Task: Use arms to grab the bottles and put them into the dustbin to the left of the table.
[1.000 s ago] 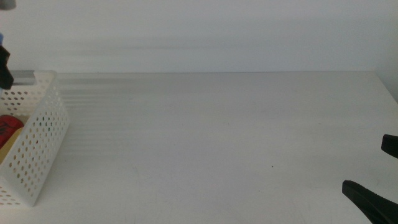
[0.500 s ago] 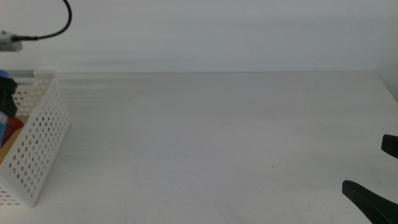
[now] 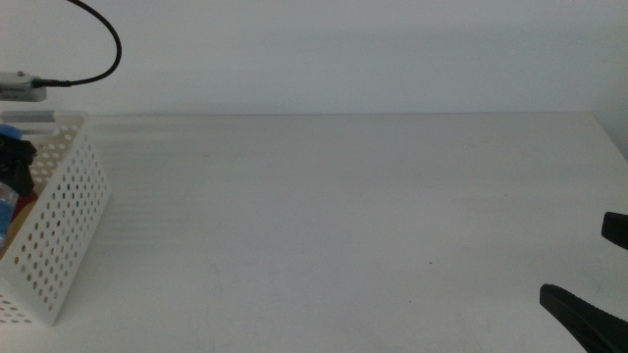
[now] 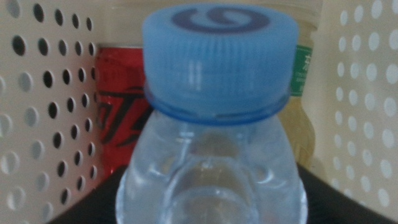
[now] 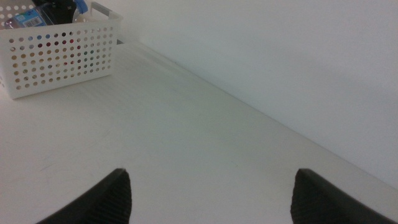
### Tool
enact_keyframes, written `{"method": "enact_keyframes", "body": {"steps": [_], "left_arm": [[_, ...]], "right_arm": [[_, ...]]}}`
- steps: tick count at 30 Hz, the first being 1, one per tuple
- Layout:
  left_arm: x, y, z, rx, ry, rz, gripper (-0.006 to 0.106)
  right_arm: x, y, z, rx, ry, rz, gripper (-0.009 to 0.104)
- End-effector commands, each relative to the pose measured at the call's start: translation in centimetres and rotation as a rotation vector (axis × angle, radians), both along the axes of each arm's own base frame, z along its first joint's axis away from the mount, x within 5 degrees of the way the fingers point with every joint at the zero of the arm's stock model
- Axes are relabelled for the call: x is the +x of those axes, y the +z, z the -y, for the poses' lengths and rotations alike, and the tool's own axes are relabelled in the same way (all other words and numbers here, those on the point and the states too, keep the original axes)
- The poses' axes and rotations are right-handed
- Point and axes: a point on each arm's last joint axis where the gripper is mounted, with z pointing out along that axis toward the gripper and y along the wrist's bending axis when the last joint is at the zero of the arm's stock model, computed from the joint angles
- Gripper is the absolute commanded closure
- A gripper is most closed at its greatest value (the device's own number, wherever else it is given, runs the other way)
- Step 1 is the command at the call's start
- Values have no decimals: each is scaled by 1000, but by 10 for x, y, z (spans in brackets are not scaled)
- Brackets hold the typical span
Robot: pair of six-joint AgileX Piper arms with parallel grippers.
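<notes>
The clear water bottle (image 4: 211,168) with a blue cap (image 4: 217,56) fills the left wrist view, and the dark jaws of my left gripper (image 4: 208,208) are opening on both its sides. It is inside the white perforated dustbin (image 3: 64,221) at the table's (image 3: 343,216) left end. Behind it in the bin lie the red cola can (image 4: 118,106) and the yellow-liquid bottle with a green label (image 4: 303,71). In the middle view my left gripper (image 3: 18,162) dips behind the bin's rim. My right gripper (image 3: 601,275) waits open at the table's near right corner.
A black cable (image 3: 98,44) loops above the left arm. The right wrist view shows the dustbin (image 5: 62,53) far across the bare tabletop, with the left gripper (image 5: 59,9) over it. A pale wall backs the table.
My left gripper has come down into the dustbin with the water bottle, and it now covers the red can that showed there before. The right gripper has not moved.
</notes>
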Motion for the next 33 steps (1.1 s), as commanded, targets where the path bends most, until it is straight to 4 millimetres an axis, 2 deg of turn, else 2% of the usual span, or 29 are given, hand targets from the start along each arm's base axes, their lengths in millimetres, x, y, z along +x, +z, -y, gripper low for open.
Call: {"method": "enact_keyframes", "body": {"steps": [1,2,9,16,19,24,29,33], "left_arm": [[1,33,0,47,-14,132,19],[2,33,0,51,-24,134,10],[0,47,17,78,-68,164,10],[-16,84,39,55,27,249,12],[-30,102,57,21,7,248,14],[-55,138,76,-50,90,354,15],[-80,169,99,-26,4,448,15],[-109,196,121,-7,-74,542,15]], "right_arm": [[2,15,-1,44,-1,86,28],[2,15,-1,44,-1,86,28],[2,15,-1,44,-1,86,28],[2,15,-1,44,-1,86,28],[2,15,-1,44,-1,86,28],[2,15,-1,44,-1,86,28],[2,15,-1,44,-1,86,28],[2,15,-1,44,-1,86,28]]}}
